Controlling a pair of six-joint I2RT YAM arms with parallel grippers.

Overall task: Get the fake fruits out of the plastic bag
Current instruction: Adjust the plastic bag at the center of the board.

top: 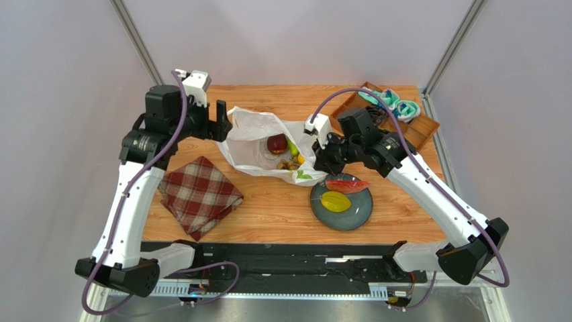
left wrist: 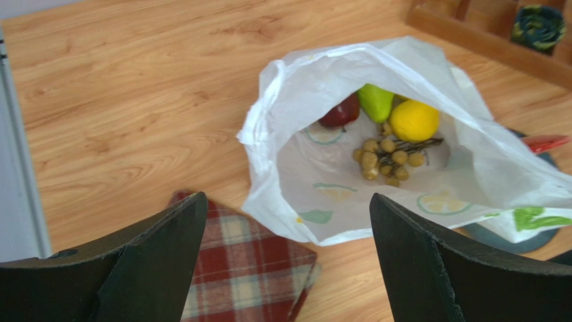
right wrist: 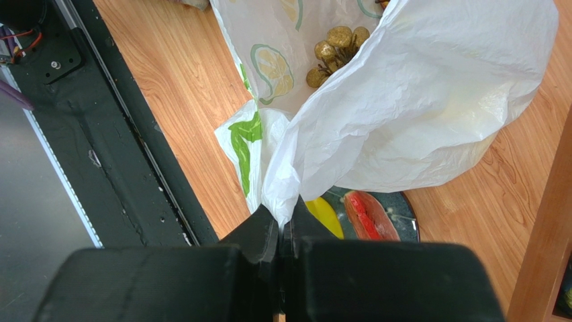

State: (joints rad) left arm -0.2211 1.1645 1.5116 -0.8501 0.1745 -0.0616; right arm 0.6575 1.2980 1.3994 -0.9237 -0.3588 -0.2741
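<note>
The right pincer (right wrist: 285, 227) pinches the plastic bag (right wrist: 416, 100) by its edge. The left pincer (left wrist: 287, 196), spread wide, should close on the bag's free left edge.

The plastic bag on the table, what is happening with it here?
Two robot arms are emptying the plastic bag. The right gripper is shut on the bag's edge. The left gripper is open and empty beside the bag. The watermelon slice and starfruit lie on the dark plate; the apple, pear, lemon and grape bunch are in the bag.
</note>
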